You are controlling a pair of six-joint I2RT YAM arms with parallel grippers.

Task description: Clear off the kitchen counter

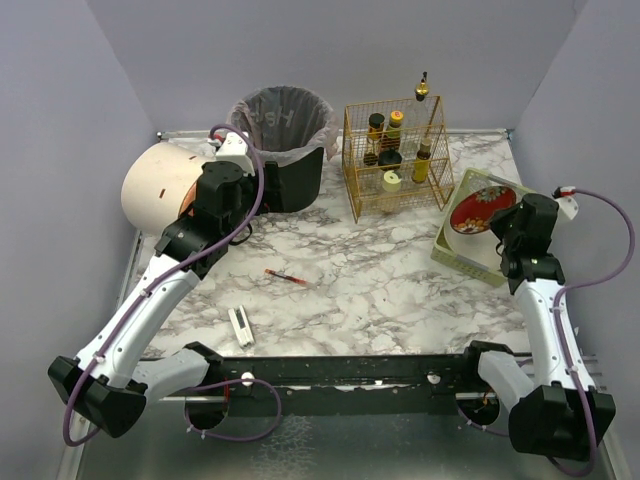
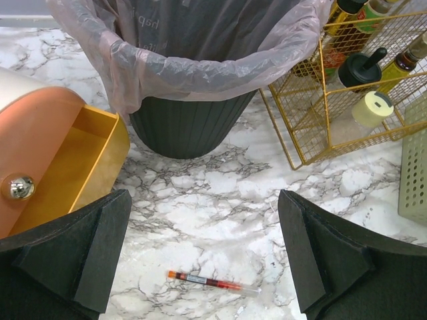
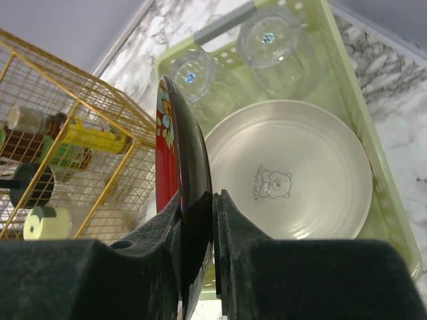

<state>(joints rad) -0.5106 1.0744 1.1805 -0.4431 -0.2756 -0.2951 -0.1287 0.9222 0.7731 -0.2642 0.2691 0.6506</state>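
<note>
The right claw (image 3: pixel 198 208) pinches the rim of a round red, black-backed plate (image 3: pixel 190 160), upright over a pale green plastic basket (image 3: pixel 343 93). The left claw (image 2: pixel 203 250) gapes wide, empty, above the white marble-patterned worktop (image 2: pixel 220 193) that carries the basket.

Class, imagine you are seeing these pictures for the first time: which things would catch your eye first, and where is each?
The red plate, pinched on edge in the right gripper, stands out over the green basket at the right of the counter. Next come the gold wire rack of bottles and the lined black bin along the far edge. The left gripper hangs open above a red pen.
</note>
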